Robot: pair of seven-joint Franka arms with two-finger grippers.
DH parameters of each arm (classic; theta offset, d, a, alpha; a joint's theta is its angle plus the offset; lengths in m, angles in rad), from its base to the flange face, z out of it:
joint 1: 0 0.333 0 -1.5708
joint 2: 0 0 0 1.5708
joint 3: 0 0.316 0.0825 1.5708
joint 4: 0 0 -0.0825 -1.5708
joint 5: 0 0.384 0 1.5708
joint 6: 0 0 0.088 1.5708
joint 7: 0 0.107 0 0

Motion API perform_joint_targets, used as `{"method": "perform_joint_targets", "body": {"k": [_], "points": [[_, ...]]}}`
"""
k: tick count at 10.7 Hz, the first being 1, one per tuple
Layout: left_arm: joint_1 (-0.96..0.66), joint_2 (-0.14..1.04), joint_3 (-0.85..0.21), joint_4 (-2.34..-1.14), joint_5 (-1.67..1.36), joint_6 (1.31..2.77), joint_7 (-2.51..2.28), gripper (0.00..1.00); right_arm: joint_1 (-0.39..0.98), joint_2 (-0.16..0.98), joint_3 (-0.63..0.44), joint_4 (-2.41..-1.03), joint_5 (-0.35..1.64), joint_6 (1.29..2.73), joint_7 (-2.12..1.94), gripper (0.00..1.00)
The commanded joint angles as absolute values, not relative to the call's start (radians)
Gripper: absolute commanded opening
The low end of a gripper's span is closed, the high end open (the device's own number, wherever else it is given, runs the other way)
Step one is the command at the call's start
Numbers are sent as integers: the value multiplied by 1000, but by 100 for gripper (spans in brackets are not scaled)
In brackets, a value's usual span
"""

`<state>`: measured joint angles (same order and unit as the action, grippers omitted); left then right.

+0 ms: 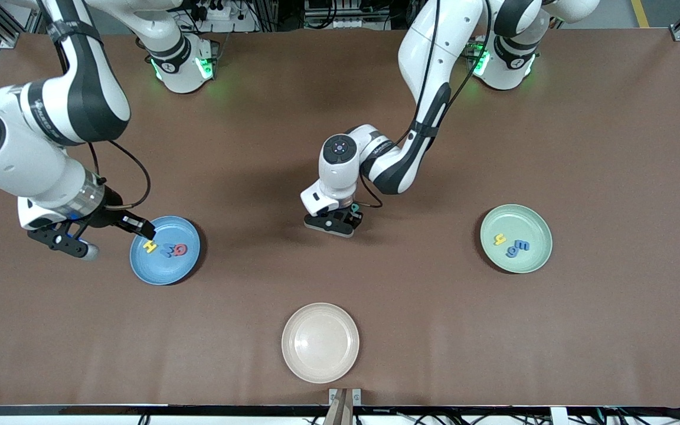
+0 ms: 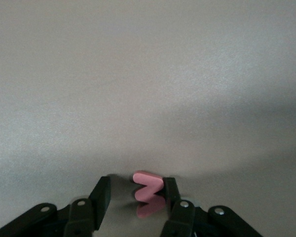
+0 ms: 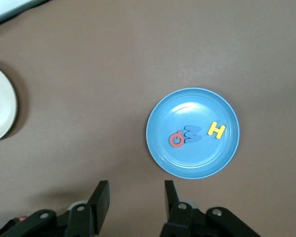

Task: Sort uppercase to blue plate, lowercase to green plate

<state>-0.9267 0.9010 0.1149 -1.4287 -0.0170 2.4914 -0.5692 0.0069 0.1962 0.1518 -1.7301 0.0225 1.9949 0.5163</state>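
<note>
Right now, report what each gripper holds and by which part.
Left gripper, down at mid-table, brackets the pink w; one finger touches its edge, no clamp yet. Right gripper, above the blue plate, holds nothing.

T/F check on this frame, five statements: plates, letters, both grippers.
1. The blue plate holds three letters: yellow H, blue W and red Q. True.
2. The cream plate holds a letter. False: it shows none.
3. The left gripper is down at the table with the pink w between its fingers. True; one finger touches it, with a gap at the other.
4. The right gripper holds the yellow H. False: nothing lies between its fingers and the H lies in the blue plate.
5. The green plate lies toward the right arm's end of the table. False: it lies toward the left arm's end.
</note>
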Motion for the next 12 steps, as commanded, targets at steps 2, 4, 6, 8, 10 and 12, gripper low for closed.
{"method": "perform_joint_targets", "body": {"k": [2, 4, 6, 8, 10, 12], "points": [[-936, 937, 130, -1370, -31, 2494, -575, 44, 5, 98, 147, -1727, 41, 1934, 422, 52], [-937, 937, 130, -1370, -31, 2494, -575, 28, 5, 54, 115, -1727, 32, 1898, 291, 59], [-937, 939, 130, -1371, -31, 2494, -577, 27, 9, 35, 80, -1724, 26, 1881, 217, 71], [-937, 936, 129, -1371, -32, 2491, -578, 21, 15, 28, 49, -1718, 25, 1865, 161, 85], [-933, 924, 129, -1371, -47, 2467, -577, 12, 17, 26, 32, -1701, 25, 1844, 115, 100], [-910, 884, 124, -1371, -46, 2384, -566, 0, 15, 28, 19, -1678, 25, 1803, 97, 100]]}}
